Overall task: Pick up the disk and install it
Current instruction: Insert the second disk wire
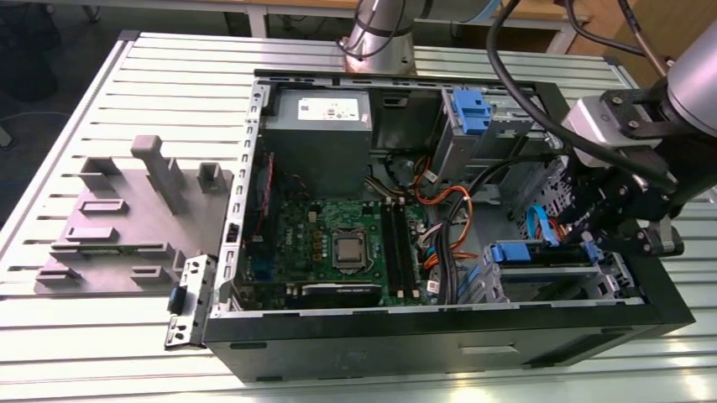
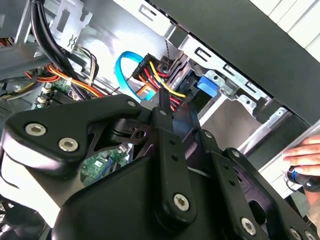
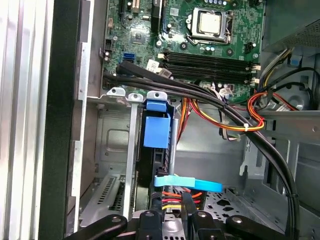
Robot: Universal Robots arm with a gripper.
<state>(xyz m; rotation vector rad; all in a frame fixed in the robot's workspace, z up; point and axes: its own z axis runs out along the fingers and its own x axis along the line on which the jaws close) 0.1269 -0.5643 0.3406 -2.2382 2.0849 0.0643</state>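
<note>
At the exterior view's left, a grey fixture plate (image 1: 112, 227) with upright blocks lies on the slatted table (image 1: 67, 109), and a small metal bracket (image 1: 188, 298) rests just beside the open computer case (image 1: 448, 336). Inside the case, the grey power-supply box (image 1: 319, 134) sits toward the upper middle of the frame, with the green motherboard (image 1: 336, 243) below it. Toward the right, the gripper (image 1: 599, 235) reaches down into the case at the metal drive cage (image 1: 549, 273). In the first wrist view the disk (image 3: 160, 160) stands on edge in that cage, its blue rail facing out, with the gripper (image 3: 172, 217) at its cabled end beside a blue data cable (image 3: 187, 182). I cannot tell whether the fingers clamp it. In the second wrist view a person's hand (image 2: 305, 155) rests outside the case.
</note>
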